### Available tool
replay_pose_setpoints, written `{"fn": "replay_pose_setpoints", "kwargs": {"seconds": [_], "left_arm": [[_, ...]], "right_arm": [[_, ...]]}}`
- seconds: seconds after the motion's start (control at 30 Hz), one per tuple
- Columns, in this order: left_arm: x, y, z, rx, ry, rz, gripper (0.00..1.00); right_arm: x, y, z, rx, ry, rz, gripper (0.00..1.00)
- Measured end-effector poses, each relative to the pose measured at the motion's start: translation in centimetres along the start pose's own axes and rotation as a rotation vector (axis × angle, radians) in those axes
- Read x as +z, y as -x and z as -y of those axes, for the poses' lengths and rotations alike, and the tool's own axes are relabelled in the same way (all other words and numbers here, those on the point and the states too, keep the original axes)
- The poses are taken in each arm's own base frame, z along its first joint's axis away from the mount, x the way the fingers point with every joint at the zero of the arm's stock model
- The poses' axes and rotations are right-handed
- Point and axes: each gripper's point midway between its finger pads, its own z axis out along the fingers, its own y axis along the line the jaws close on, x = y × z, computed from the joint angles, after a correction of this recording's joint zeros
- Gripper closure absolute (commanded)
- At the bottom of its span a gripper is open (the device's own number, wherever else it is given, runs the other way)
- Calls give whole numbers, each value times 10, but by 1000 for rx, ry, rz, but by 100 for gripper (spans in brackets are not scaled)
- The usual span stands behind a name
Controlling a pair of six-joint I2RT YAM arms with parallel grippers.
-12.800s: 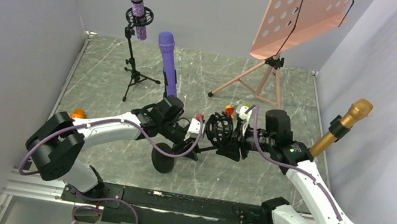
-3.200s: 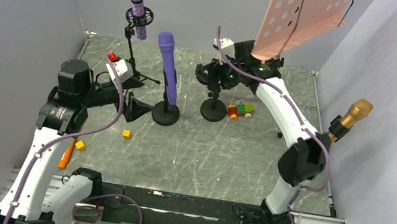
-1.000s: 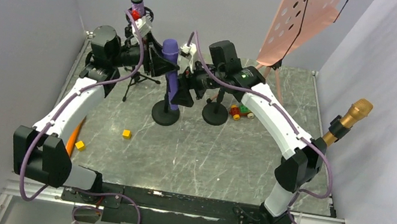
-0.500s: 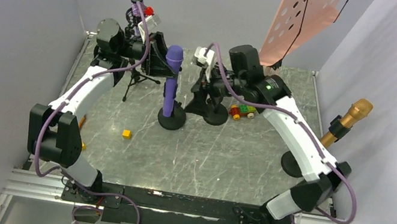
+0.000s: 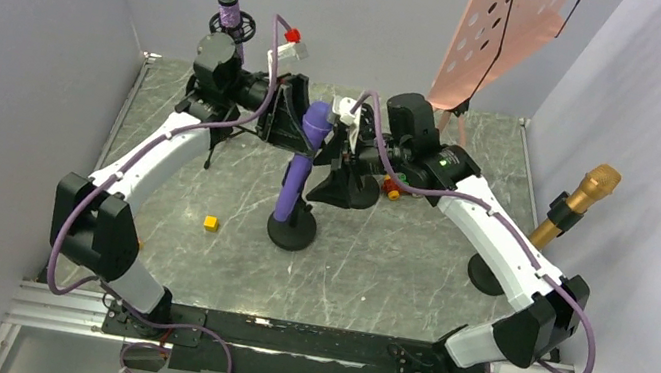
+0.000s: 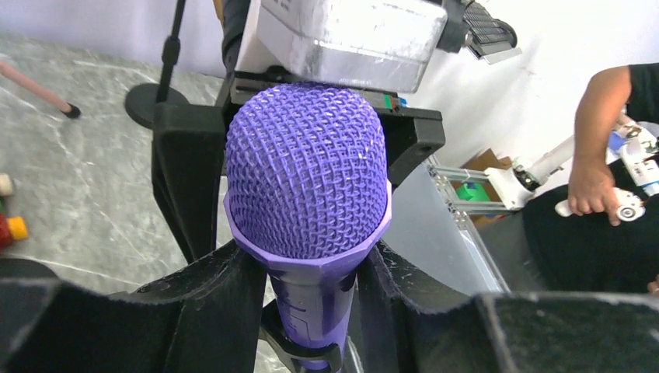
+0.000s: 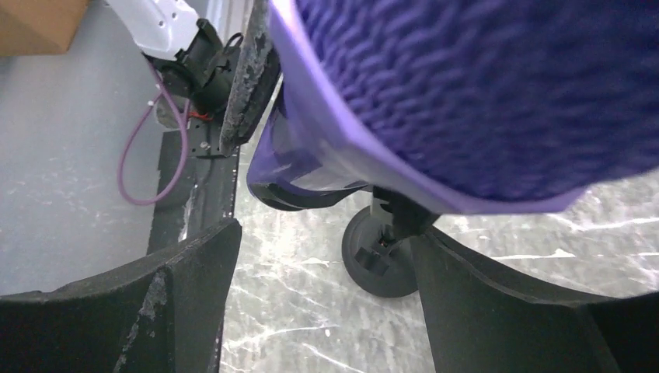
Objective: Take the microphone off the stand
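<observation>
A purple microphone (image 5: 296,176) stands tilted in the clip of a black round-based stand (image 5: 292,231) at mid-table. My left gripper (image 5: 298,130) reaches in from the back left. In the left wrist view it (image 6: 315,287) is shut on the microphone's handle just under the mesh head (image 6: 307,171), both padded fingers (image 6: 210,303) pressing its sides, above the stand's clip (image 6: 299,353). My right gripper (image 5: 340,153) is at the head from the right. In its wrist view it (image 7: 326,287) is open; the blurred head (image 7: 482,85) fills the top and the stand's base (image 7: 381,260) shows between the fingers.
A second black round base (image 5: 353,190) and a small coloured toy (image 5: 394,190) lie behind the right gripper. A grey-headed microphone on a tripod (image 5: 225,2) stands back left, a pink music stand (image 5: 504,33) back right, a gold microphone (image 5: 574,209) at right, a yellow cube (image 5: 211,222) in front.
The purple microphone and its stand have shifted toward the front right with my left gripper on them, and now lean. My right gripper has opened wider and closed in on the head.
</observation>
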Motion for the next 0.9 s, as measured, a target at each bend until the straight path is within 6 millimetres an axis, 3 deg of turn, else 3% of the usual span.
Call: {"fn": "replay_pose_setpoints", "kwargs": {"seconds": [0.2, 0.27, 0.37, 0.73, 0.9], "left_arm": [[5, -23, -3, -62, -9, -3, 49], [5, -23, 1, -37, -10, -4, 38], [3, -21, 4, -14, -5, -1, 13], [-20, -17, 12, 22, 75, 39, 1], [-35, -1, -7, 103, 297, 103, 1]], "right_arm": [[9, -9, -3, 15, 55, 31, 16], [12, -8, -3, 15, 69, 50, 16], [15, -11, -2, 25, 70, 61, 17], [18, -4, 3, 36, 58, 101, 17], [18, -2, 3, 37, 55, 108, 17]]}}
